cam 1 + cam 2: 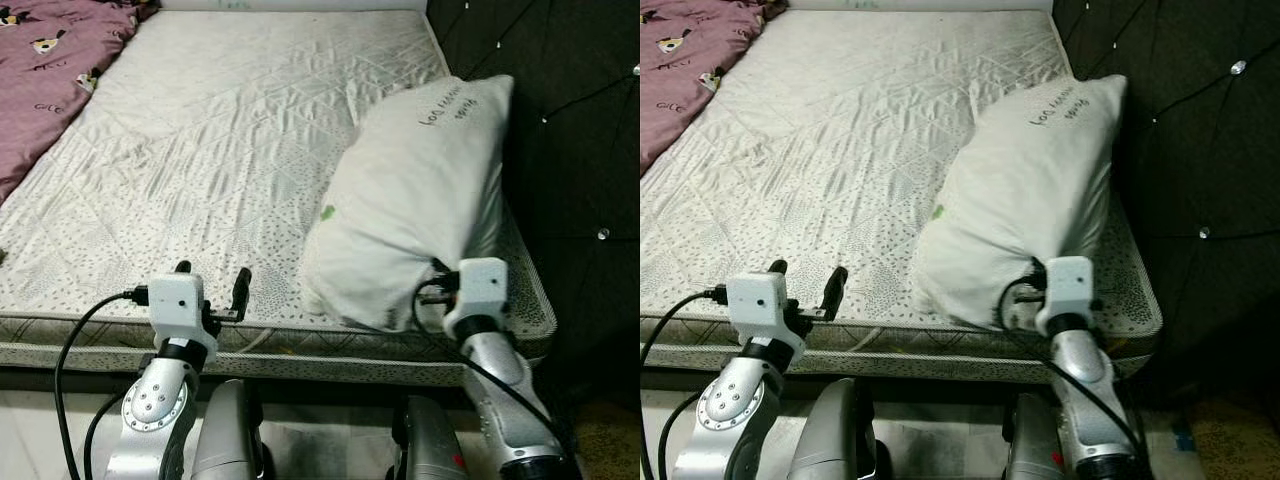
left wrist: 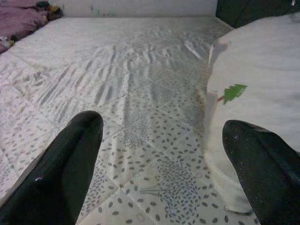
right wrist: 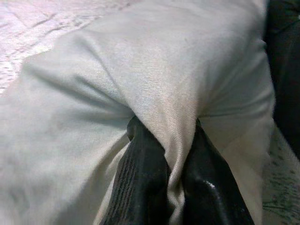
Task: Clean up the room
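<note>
My two arms are silver metal, rounded and jointed, with small screws ringed on the left forearm disc. Each wrist carries a boxy white camera housing. Black cables loop from both housings down along the arms. My left gripper point(image 1: 212, 276) and right gripper point(image 3: 178, 183) each have two long glossy black fingers point(image 2: 61, 173), broad and blunt-tipped. A red mark shows on the silver part beside my right arm.

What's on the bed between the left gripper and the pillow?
Nothing: in the left eye view only bare mattress lies between the open left gripper and the pillow.
</note>
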Tool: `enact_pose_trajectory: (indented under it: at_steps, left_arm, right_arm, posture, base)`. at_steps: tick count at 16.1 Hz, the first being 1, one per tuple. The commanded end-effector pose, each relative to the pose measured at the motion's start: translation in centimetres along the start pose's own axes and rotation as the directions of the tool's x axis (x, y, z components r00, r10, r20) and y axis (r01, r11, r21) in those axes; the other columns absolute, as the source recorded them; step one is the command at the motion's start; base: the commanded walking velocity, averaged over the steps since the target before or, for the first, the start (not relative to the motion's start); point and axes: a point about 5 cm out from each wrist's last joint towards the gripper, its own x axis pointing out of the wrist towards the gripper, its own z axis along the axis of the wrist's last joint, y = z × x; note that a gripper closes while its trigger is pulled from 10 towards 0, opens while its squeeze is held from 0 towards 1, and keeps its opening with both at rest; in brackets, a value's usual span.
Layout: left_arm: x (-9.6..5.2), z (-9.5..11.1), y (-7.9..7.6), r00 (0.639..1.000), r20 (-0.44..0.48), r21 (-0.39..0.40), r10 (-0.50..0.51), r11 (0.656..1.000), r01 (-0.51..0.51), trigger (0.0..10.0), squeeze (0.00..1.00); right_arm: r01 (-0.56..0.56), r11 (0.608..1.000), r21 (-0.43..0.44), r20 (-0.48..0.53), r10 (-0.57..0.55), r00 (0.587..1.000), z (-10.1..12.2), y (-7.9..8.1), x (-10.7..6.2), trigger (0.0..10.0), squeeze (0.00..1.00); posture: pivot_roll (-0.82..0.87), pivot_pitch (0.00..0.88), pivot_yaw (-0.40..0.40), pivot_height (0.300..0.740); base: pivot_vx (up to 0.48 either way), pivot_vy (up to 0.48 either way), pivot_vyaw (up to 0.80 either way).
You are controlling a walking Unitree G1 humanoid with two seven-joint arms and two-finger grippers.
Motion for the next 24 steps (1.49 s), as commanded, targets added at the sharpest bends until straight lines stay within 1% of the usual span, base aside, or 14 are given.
enact_pose_trajectory:
  at_steps: [1,2,3,5,7,9,10,11,13,15,16,18,19,24]
  left_arm:
    - [-0.2,-0.3,0.2,1.0,-0.01,0.009,0.002,1.0,-0.002,10.0,0.0]
    - [-0.2,-0.3,0.2,1.0,-0.01,0.009,0.003,1.0,-0.003,10.0,0.0]
    - [-0.1,-0.3,0.2,1.0,-0.009,0.009,0.004,1.0,-0.004,10.0,0.0]
    - [-0.1,0.1,0.1,1.0,0.014,-0.007,0.006,1.0,-0.006,10.0,0.0]
    - [-0.1,0.1,0.4,1.0,0.016,-0.005,0.018,1.0,-0.018,10.0,0.0]
    - [-0.3,-0.1,0.5,0.999,0.014,-0.001,0.034,0.999,-0.034,10.0,0.0]
    - [-0.4,-0.1,0.5,0.999,0.015,-0.001,0.036,0.999,-0.036,10.0,0.0]
    - [-0.5,-0.2,0.5,0.999,0.016,-0.001,0.044,0.999,-0.044,10.0,0.0]
    - [-0.5,-0.2,0.6,0.999,0.016,0.0,0.049,0.999,-0.049,10.0,0.0]
    - [-0.5,-0.2,0.6,0.999,0.011,0.002,0.047,0.999,-0.047,10.0,0.0]
    - [-0.4,-0.3,0.6,0.999,0.009,0.003,0.044,0.999,-0.044,10.0,0.0]
    - [-0.3,-0.3,0.5,0.999,0.008,0.004,0.039,0.999,-0.039,10.0,0.0]
    - [-0.3,-0.3,0.5,0.999,0.008,0.005,0.037,0.999,-0.037,10.0,0.0]
    - [-0.2,-0.4,0.6,0.999,0.006,0.007,0.032,0.999,-0.032,10.0,0.0]
  right_arm:
    - [-0.071,0.997,-0.005,0.027,0.071,0.997,1.3,1.4,0.7,0.0,0.0]
    - [-0.079,0.997,-0.016,0.03,0.079,0.996,1.6,1.2,1.2,0.0,0.0]
    - [-0.104,0.994,-0.036,0.027,0.105,0.994,2.3,0.7,2.6,0.0,0.0]
    - [-0.21,0.978,-0.011,-0.02,0.209,0.978,3.9,-1.6,5.4,0.0,0.0]
    - [-0.201,0.976,-0.089,-0.016,0.2,0.98,5.3,-4.1,6.6,0.0,0.0]
    - [-0.007,0.984,-0.176,-0.052,-0.002,0.999,8.3,-11.1,8.1,0.0,0.0]
    - [0.036,0.976,-0.215,-0.068,-0.052,0.996,8.8,-12.8,8.0,0.0,0.0]
    - [0.11,0.951,-0.288,-0.075,-0.137,0.988,9.4,-14.9,7.5,0.0,0.0]
    - [0.24,0.906,-0.349,-0.065,-0.279,0.958,10.4,-18.0,6.5,0.0,0.0]
    - [0.359,0.838,-0.411,-0.037,-0.409,0.912,11.1,-20.7,5.3,0.0,0.0]
    - [0.398,0.804,-0.443,-0.041,-0.462,0.886,10.7,-21.7,4.5,0.0,0.0]
    - [0.408,0.786,-0.465,-0.053,-0.484,0.873,9.7,-22.2,3.9,0.0,0.0]
    - [0.389,0.804,-0.451,-0.072,-0.467,0.882,8.6,-21.8,3.8,0.0,0.0]
    - [0.266,0.904,-0.335,-0.1,-0.315,0.944,2.4,-16.8,3.5,0.0,0.0]
  posture:
    - [0.06,0.095,0.048,0.593]
    - [0.06,0.095,0.048,0.593]
    - [0.07,0.095,0.048,0.593]
    - [0.07,0.094,0.038,0.593]
    - [0.07,0.094,0.038,0.593]
    - [0.08,0.093,0.02,0.593]
    - [0.08,0.092,0.019,0.593]
    - [0.08,0.09,0.018,0.593]
    - [0.08,0.09,0.017,0.593]
    - [0.08,0.092,0.02,0.593]
    - [0.07,0.092,0.026,0.593]
    - [0.06,0.092,0.027,0.593]
    - [0.06,0.091,0.029,0.593]
    - [0.06,0.085,0.034,0.593]
  base:
    - [0.0,0.0,0.0]
    - [0.0,0.0,0.0]
    - [0.0,0.0,0.0]
    - [0.0,0.0,0.0]
    - [0.0,0.0,0.0]
    - [0.0,0.0,0.0]
    - [0.0,0.0,0.0]
    - [0.0,0.0,0.0]
    - [0.0,0.0,0.0]
    - [0.0,0.0,0.0]
    - [0.0,0.0,0.0]
    - [0.0,0.0,0.0]
    - [0.0,0.0,0.0]
    - [0.0,0.0,0.0]
